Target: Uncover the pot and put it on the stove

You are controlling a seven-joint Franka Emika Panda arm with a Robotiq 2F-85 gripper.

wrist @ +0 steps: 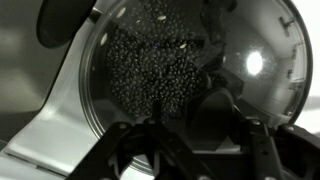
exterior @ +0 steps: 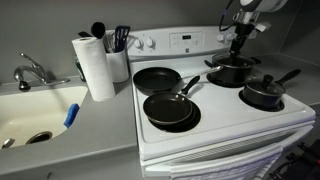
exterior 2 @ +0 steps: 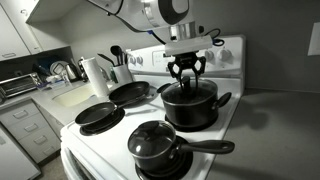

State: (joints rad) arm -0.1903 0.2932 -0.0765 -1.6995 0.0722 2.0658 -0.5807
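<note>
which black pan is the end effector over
The pot at the back, directly beneath the end effector; the saucepan and both frying pans sit apart from it.

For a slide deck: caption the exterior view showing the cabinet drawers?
Open end effector poised just above the lidded pot on the stove, a saucepan in front.

No text, label or number is legible anywhere.

On the stove (exterior: 222,124), the lidded pot (exterior: 230,72) sits on a back burner, the saucepan (exterior: 265,94) just before it. A frying pan (exterior: 157,78) and a second frying pan (exterior: 168,110) before it fill the burners alongside; beyond the stove's edge on that side stand a paper towel roll (exterior: 96,68), then the sink (exterior: 35,115)
</note>
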